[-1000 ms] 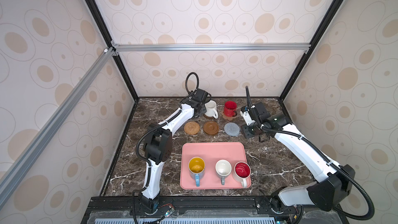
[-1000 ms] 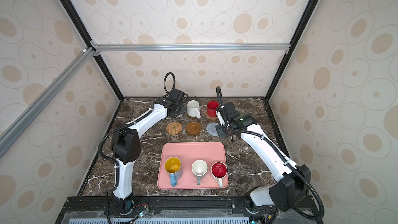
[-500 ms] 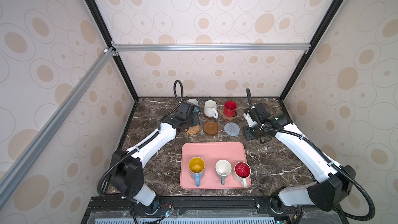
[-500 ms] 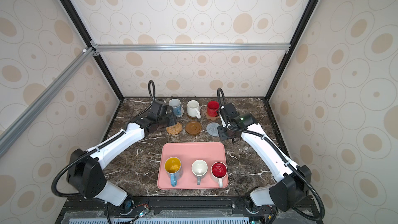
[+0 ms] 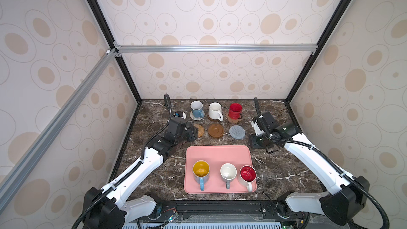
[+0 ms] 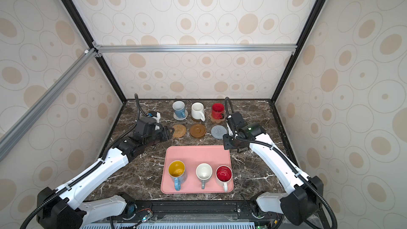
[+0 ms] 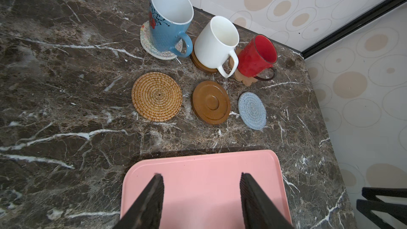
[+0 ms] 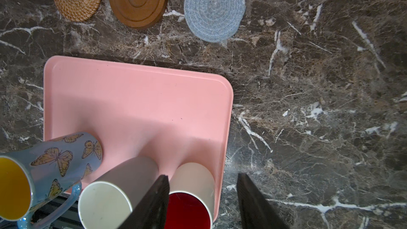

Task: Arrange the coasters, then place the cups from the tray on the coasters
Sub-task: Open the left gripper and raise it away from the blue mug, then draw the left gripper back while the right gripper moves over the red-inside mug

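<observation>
Three empty cups stand on the pink tray.

Rattan coaster half hidden behind left gripper, butterfly mug cut by right wrist view's edge

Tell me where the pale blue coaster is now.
In a top view the pale blue coaster lies bare at the right end of the near coaster row, beside the bare brown disc, between the red mug and the pink tray.
</observation>
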`<action>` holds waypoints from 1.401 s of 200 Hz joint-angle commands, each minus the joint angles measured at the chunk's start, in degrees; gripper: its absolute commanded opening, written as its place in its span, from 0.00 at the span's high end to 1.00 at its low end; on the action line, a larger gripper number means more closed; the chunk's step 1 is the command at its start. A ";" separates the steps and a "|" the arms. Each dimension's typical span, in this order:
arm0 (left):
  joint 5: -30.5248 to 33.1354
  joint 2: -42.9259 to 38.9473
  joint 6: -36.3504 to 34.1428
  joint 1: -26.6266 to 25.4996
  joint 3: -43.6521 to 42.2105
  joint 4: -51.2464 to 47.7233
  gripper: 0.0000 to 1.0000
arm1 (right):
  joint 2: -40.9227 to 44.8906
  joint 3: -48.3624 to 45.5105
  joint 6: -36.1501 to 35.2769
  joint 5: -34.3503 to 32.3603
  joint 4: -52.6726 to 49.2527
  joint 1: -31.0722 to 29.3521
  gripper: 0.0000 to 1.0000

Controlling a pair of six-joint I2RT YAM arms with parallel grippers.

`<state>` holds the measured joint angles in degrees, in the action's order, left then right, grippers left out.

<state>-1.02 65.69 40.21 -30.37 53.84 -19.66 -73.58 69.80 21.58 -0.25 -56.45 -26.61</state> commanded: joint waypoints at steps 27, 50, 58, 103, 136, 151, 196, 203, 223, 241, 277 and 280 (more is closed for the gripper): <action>0.05 -1.40 -1.70 -1.62 -0.24 -3.68 0.43 | 3.24 -2.87 3.26 0.38 1.35 -0.37 0.46; 0.27 -1.51 -1.58 -2.32 -0.14 -4.02 0.43 | 3.63 -3.36 3.64 0.65 1.57 -0.37 0.46; 0.40 -1.53 -1.38 -2.57 -0.14 -4.07 0.43 | 3.66 -3.35 3.64 0.61 1.43 -0.45 0.46; 1.04 -2.13 -0.05 -3.13 -0.84 -4.07 0.43 | 3.67 -3.51 3.55 1.41 1.34 -0.61 0.45; 1.28 -3.67 1.53 -3.13 -2.52 -2.36 0.42 | 3.97 -3.93 3.72 1.61 1.36 -0.91 0.45; 1.46 -4.25 1.76 -3.20 -2.99 -2.28 0.42 | 4.19 -4.08 3.90 1.90 1.36 -1.06 0.45; 1.81 -4.60 2.13 -3.19 -3.05 -2.75 0.42 | 4.41 -4.41 4.56 1.79 0.84 -2.20 0.45; 1.95 -4.68 2.22 -3.19 -3.20 -2.70 0.42 | 4.48 -4.41 4.69 1.68 0.54 -2.44 0.45; 2.16 -5.00 2.51 -3.20 -3.38 -2.35 0.42 | 4.89 -4.49 5.04 1.03 -0.97 -2.92 0.45; 2.25 -5.13 2.73 -3.20 -3.72 -1.80 0.41 | 5.18 -4.36 5.14 -0.99 -3.52 -4.10 0.45; 2.18 -4.57 3.12 -3.19 -4.36 -0.84 0.41 | 6.19 -5.31 5.87 -2.01 -8.08 -6.32 0.45; 2.19 -4.48 3.12 -3.19 -4.29 -0.74 0.41 | 6.40 -5.44 6.09 -2.03 -8.33 -6.51 0.45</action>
<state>0.34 61.49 42.41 -33.23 49.67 -21.56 -68.90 65.73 26.13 -0.40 -59.46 -31.83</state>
